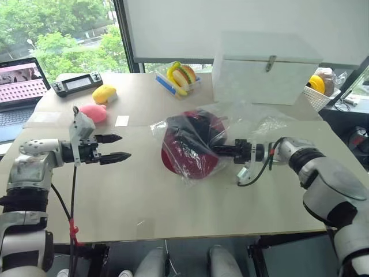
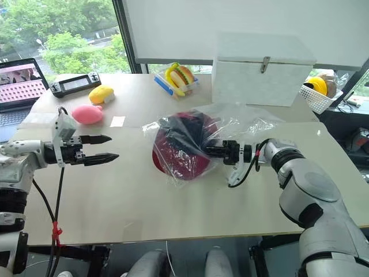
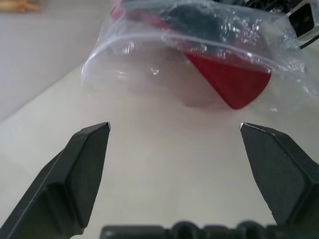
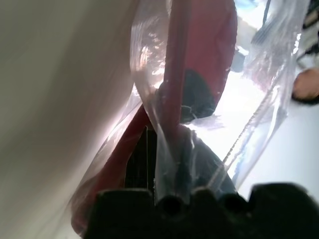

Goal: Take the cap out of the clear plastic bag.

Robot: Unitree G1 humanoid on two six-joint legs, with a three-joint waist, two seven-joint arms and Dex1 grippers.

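The red cap (image 1: 193,158) lies at the table's middle inside the clear plastic bag (image 1: 259,124), its black lining facing up. My right gripper (image 1: 215,151) reaches in from the right and is shut on the cap's red edge (image 4: 172,89). Crinkled film covers the grip, and I cannot tell whether it is pinched too. My left gripper (image 1: 125,146) hovers open to the left of the bag, a hand's width away, with nothing between its fingers. Its wrist view faces the bag (image 3: 124,55) and the cap's brim (image 3: 232,84).
A white lidded box (image 1: 265,72) stands behind the bag. Toy food (image 1: 181,78), a yellow toy (image 1: 104,92), a pink toy (image 1: 94,112), a white card (image 1: 121,120), a controller (image 1: 76,83) and a laptop (image 1: 17,86) lie at the back left. A white basket (image 1: 320,92) sits far right.
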